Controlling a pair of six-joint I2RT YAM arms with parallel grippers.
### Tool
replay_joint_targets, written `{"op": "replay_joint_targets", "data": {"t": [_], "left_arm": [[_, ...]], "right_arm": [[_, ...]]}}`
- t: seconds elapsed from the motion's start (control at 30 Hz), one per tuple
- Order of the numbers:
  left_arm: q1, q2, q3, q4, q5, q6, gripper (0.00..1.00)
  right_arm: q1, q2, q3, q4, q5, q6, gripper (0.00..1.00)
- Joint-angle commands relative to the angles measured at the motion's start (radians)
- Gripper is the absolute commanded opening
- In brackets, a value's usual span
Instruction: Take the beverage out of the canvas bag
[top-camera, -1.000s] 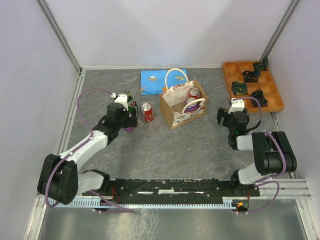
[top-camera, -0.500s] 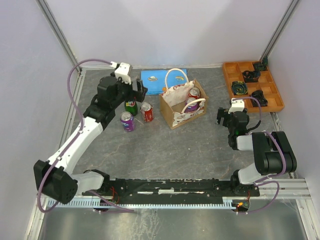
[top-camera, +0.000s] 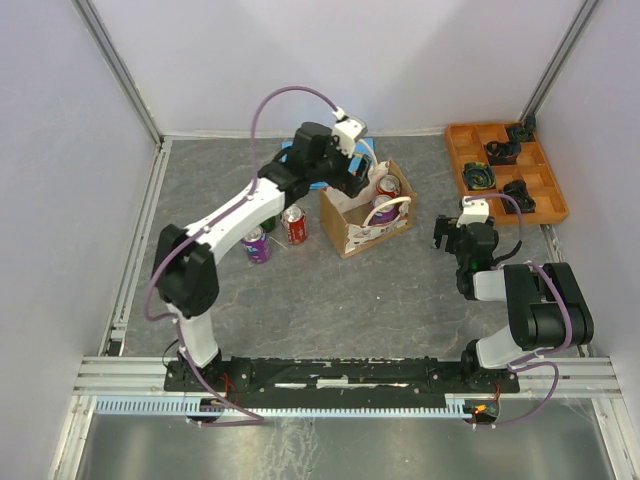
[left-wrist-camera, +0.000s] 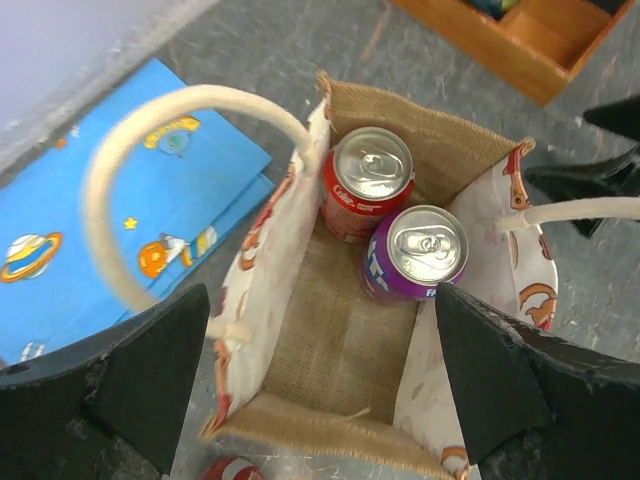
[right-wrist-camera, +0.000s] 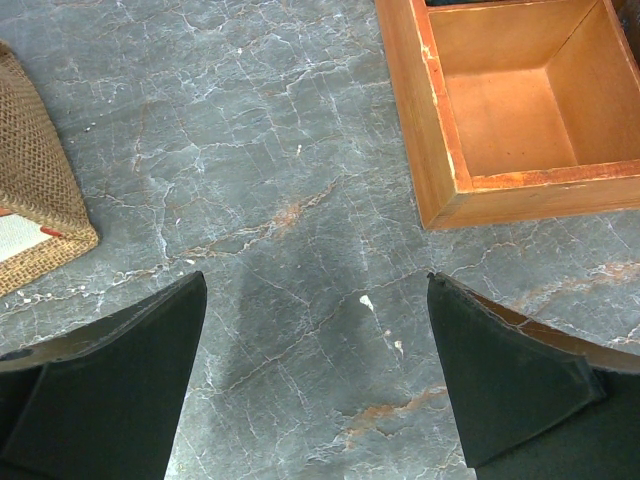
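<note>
Slowly lower the left gripper (left-wrist-camera: 320, 350), wide open and holding nothing, straight into the canvas bag (left-wrist-camera: 270, 280). Stay off the rope handles (left-wrist-camera: 130, 150). Two drinks inside, standing up side by side: red can (left-wrist-camera: 370, 175) by the back wall, purple can (left-wrist-camera: 427, 245) next to it. Squeeze one gently. Right gripper (right-wrist-camera: 315, 330) open and empty too, over the table (right-wrist-camera: 300, 150).

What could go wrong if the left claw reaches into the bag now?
The red can and purple can stand pressed close, so a finger of the open left claw may not fit between them. The rope handle arches beside the opening and could snag a finger. Nothing holds the bag, so it might lift with a can.
</note>
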Motion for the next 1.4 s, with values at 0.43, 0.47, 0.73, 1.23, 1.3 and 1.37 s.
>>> {"op": "replay_joint_targets", "data": {"t": [0.43, 0.47, 0.73, 1.23, 1.3, 1.37], "left_arm": [[-0.082, 0.343, 0.369, -0.195, 0.047, 0.118, 0.99], [-0.085, 0.351, 0.375, -0.198, 0.044, 0.120, 0.99], [-0.115, 0.400, 0.411, -0.242, 0.030, 0.128, 0.99], [-0.125, 0.384, 0.435, -0.256, -0.012, 0.117, 0.99], [-0.124, 0.377, 0.452, -0.270, -0.023, 0.120, 0.99], [-0.124, 0.368, 0.470, -0.284, -0.024, 0.124, 0.99]], "right_arm": [[-0.002, -0.004, 0.023, 0.041, -0.008, -0.005, 0.99], [-0.002, -0.004, 0.024, 0.041, -0.008, -0.005, 0.99], [-0.003, -0.004, 0.023, 0.041, -0.008, -0.006, 0.99], [-0.002, -0.004, 0.023, 0.041, -0.008, -0.005, 0.99], [-0.003, -0.004, 0.023, 0.041, -0.008, -0.005, 0.99], [-0.002, -0.003, 0.024, 0.041, -0.008, -0.005, 0.99]]}}
